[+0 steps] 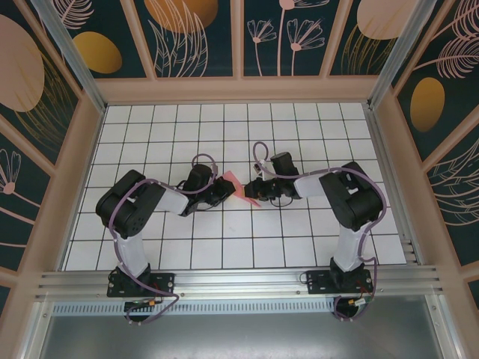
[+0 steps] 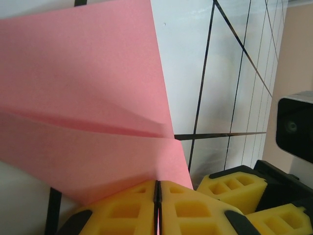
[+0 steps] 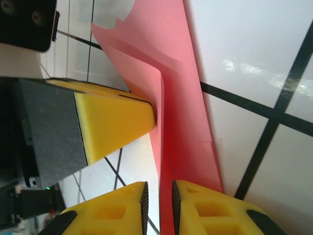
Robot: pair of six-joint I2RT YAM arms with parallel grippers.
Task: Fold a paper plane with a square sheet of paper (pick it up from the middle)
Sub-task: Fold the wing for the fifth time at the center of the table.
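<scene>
paper plane (image 1: 240,187), a thin matte pink-red sheet folded along a sharp crease, sits between both grippers at mid-table. left gripper (image 2: 157,188) pinches its edge, yellow foam pads (image 2: 195,210) pressed together. right gripper (image 3: 159,191) faces it, elbow bent, jaws a narrow slit apart with the paper running through. glossy white tiled table (image 1: 224,127) with black lines; floral wall panels (image 1: 194,37).

The paper plane (image 2: 88,122) runs off the left wrist view's edges.

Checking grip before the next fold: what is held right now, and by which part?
The left gripper is shut on the folded pink paper, pinching its edge near the crease. The right gripper stands slightly open around another edge.
</scene>
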